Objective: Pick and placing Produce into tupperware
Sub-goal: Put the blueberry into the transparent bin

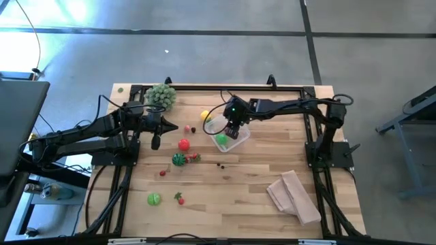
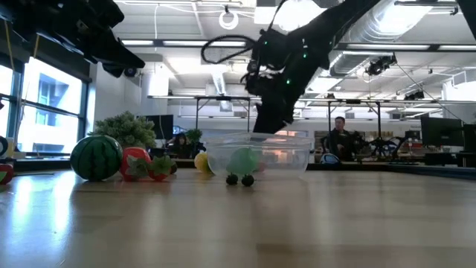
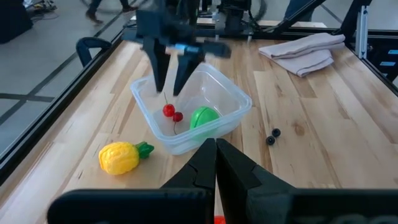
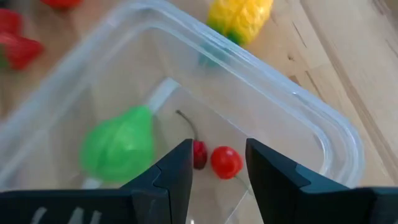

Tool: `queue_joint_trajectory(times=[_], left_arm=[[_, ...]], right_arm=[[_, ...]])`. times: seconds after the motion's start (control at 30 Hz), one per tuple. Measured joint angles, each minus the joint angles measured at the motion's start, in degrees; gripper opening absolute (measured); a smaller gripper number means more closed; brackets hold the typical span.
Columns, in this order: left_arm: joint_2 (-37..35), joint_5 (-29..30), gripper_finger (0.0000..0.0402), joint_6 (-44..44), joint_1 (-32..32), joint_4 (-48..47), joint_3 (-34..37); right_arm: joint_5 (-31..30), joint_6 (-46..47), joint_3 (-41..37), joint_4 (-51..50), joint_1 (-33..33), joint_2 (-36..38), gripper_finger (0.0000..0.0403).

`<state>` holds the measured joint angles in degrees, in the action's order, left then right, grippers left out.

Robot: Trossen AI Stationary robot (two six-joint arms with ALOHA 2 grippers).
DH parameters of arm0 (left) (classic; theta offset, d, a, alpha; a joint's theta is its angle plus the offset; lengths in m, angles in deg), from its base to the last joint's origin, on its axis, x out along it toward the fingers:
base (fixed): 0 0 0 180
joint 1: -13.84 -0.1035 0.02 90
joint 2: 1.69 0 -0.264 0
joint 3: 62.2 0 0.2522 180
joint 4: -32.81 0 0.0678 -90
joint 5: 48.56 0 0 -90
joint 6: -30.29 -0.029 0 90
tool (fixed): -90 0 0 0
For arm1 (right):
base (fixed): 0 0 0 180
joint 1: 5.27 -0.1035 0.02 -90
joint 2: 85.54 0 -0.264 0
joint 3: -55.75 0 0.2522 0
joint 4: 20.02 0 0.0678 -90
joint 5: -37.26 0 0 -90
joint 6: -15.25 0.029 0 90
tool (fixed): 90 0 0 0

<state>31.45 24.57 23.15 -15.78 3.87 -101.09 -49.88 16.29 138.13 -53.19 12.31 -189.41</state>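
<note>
Right wrist view gives us cherries and a green pear in the tupperware, right gripper parted, empty. High view hides the cherries. Left gripper sits closed, holding nothing.

The small clear plastic tupperware is placed near the table's far middle. Inside it, a pair of red toy cherries is set beside a green pear-shaped toy fruit. A yellow toy pineapple is found just outside its wall. The tan folded cloth is laid well apart, toward the near right.
</note>
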Motion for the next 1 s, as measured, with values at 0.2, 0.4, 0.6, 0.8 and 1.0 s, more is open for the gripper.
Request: queue_joint_trajectory(times=[0.2,0.4,0.6,0.8,1.0], left_arm=[[-0.02,0.01,0.0001,-0.01,0.00,0.00,0.00],[0.00,0.01,0.0001,0.00,0.00,0.00,0.00],[0.00,0.01,0.0001,0.00,0.00,0.00,0.00],[-0.01,0.00,0.0001,-0.01,0.01,0.00,0.00],[-0.02,0.01,0.0001,0.00,0.01,0.00,0.00]], right_arm=[[0.61,-0.02,0.00,-4.41,-1.94,9.76,0.0140],[-5.05,1.37,0.00,-11.37,-9.81,24.22,0.0140],[-22.95,8.47,0.00,-21.26,-26.53,34.25,0.0140],[-41.12,26.11,-1.35,-30.21,-46.83,34.31,0.0140],[-48.09,38.83,-17.77,-14.37,-59.40,31.98,0.0140]])
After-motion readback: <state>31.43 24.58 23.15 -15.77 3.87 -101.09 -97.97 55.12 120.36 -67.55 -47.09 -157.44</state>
